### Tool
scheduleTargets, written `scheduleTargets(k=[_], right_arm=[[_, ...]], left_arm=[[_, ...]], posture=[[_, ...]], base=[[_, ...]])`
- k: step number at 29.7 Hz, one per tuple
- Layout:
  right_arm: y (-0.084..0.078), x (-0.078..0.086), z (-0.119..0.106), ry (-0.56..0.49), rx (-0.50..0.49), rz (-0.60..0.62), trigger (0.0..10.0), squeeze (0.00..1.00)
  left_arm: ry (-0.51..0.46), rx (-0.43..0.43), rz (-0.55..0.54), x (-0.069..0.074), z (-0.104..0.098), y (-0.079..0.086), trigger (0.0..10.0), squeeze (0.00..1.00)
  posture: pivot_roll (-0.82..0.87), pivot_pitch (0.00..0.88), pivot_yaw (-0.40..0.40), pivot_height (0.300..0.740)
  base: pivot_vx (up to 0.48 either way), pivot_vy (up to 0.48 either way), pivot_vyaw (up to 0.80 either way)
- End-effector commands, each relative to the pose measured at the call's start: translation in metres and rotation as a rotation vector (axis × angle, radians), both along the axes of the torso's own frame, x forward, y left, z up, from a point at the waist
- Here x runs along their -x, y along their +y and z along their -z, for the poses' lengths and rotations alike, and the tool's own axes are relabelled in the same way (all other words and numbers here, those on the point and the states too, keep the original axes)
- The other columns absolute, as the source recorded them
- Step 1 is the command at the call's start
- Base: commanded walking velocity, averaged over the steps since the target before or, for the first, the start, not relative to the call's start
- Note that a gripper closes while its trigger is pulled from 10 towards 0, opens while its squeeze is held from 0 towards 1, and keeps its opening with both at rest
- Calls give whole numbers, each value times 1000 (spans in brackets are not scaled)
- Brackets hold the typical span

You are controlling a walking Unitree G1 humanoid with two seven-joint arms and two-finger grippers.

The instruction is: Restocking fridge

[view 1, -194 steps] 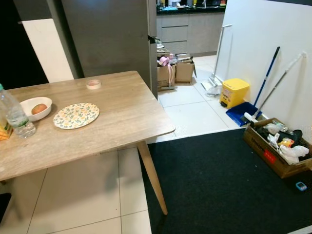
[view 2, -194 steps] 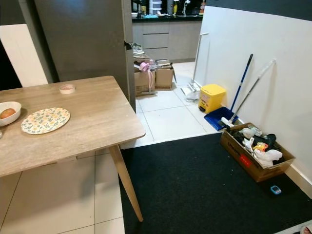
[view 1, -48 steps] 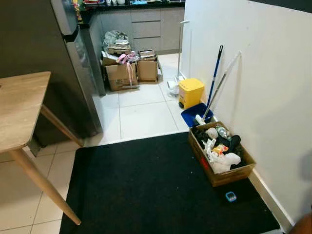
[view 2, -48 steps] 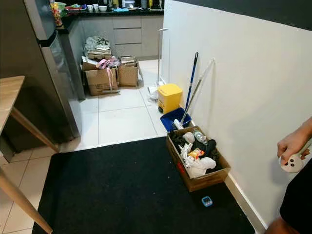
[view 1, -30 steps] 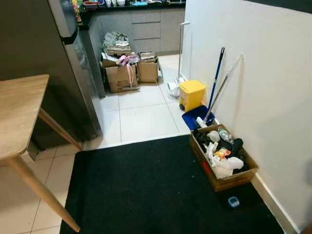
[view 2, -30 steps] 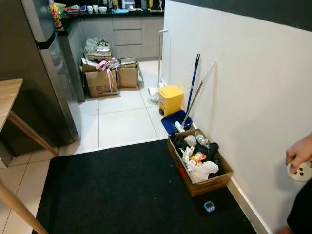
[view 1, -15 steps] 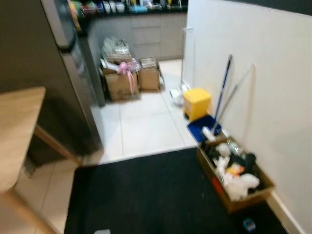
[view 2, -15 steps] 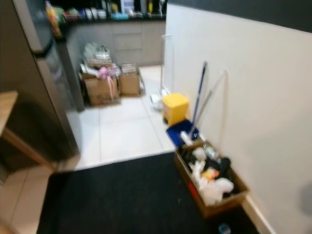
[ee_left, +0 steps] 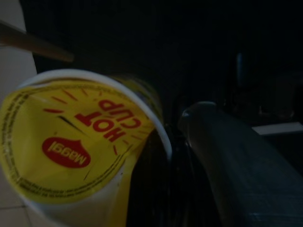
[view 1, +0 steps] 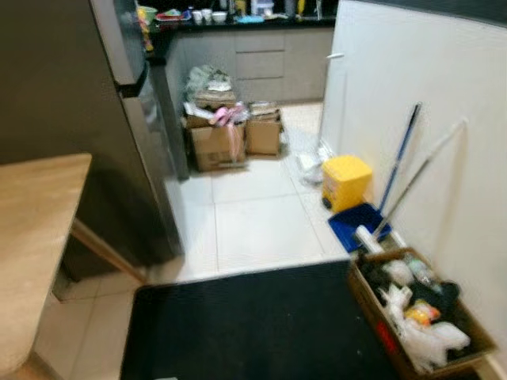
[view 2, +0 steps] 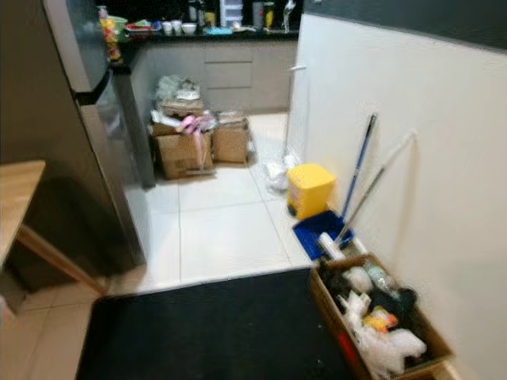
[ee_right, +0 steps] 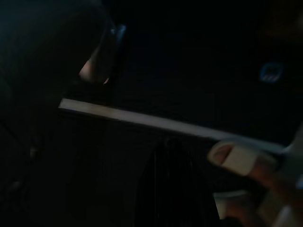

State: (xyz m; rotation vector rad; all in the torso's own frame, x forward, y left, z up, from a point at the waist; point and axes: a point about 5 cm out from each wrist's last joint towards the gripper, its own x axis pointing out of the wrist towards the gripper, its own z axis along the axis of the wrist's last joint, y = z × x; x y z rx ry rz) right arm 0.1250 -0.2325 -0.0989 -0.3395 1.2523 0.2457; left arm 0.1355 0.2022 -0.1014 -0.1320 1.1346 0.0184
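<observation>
- Left eye view: a tall dark grey fridge stands at the left, its door side facing a white tiled floor. The corner of a light wooden desk juts in just beside the fridge. A black floor mat lies in the foreground. Along the white wall at the right stand a small yellow bin, a blue dustpan and 2 long-handled mops leaning on the wall. An open brown cardboard box full of rubbish sits on the mat's right edge.
- Right eye view: the same scene, slightly blurred. Behind the fridge, 2 brown cardboard boxes sit on the tiles in front of grey kitchen cabinets.
- Left wrist view: very dark. The left pincer grips a yellow-lidded white noodle cup, printed "HOT CUP" in red; the cup lies tilted to the left of the 2 black fingers, which pinch only its rim at one edge. So the cup is in the pincer, well apart from the fridge.
- Right wrist view: very dark. The right pincer is a dim black shape and I cannot tell how far open it is. A person's feet in pale sandals show near it. A pale strip crosses the dark floor, and a small blue object lies beyond it.
</observation>
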Motion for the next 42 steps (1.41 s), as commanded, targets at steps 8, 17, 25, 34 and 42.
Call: scheduleTargets(k=[8,17,25,34,42], right_arm=[[5,-2,0,-9,-14,4,10000,0],[9,-7,0,-21,-23,5,10000,0],[15,-14,-1,-35,-26,-2,10000,0],[21,-15,-1,-48,-64,16,10000,0],[16,-6,1,-39,-63,33,10000,0]], left_arm=[[27,4,-5,9,3,0,10000,0],[26,8,-7,9,3,-1,10000,0],[25,10,-5,8,3,-2,10000,0],[25,14,-5,8,3,-2,10000,0],[20,24,-4,7,3,-6,10000,0]], posture=[[-87,0,20,740],[-91,0,18,740],[-91,0,22,740],[-93,0,22,740],[-96,0,21,740]], base=[[404,0,-445],[406,0,0],[409,0,0],[415,0,0],[415,0,0]])
